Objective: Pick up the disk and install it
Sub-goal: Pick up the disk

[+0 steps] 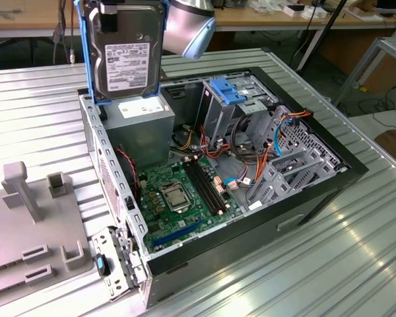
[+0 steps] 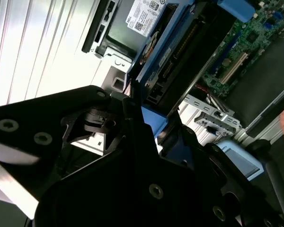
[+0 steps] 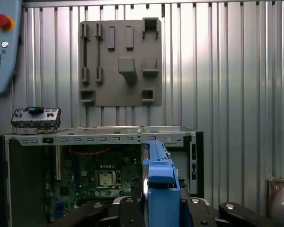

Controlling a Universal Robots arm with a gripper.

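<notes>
Fingers [image 3: 128, 210] clamped on blue rails [image 1: 86, 53] of disk [image 1: 129, 56] — held upright above open case [image 1: 284, 218]. Likely rigid, dense, shock-sensitive — grip rails, not face.

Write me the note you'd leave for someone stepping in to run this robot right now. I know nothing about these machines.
Pincer: shut on the disk, clamping its blue-railed edge.
Disk: held upright in the air. In the exterior view it sits above the power supply end of the open computer case, which lies on its side on the metal table.
Done: the disk is picked up.
Left: installing it. The disk is not yet in the drive cage with the blue tabs.
</notes>
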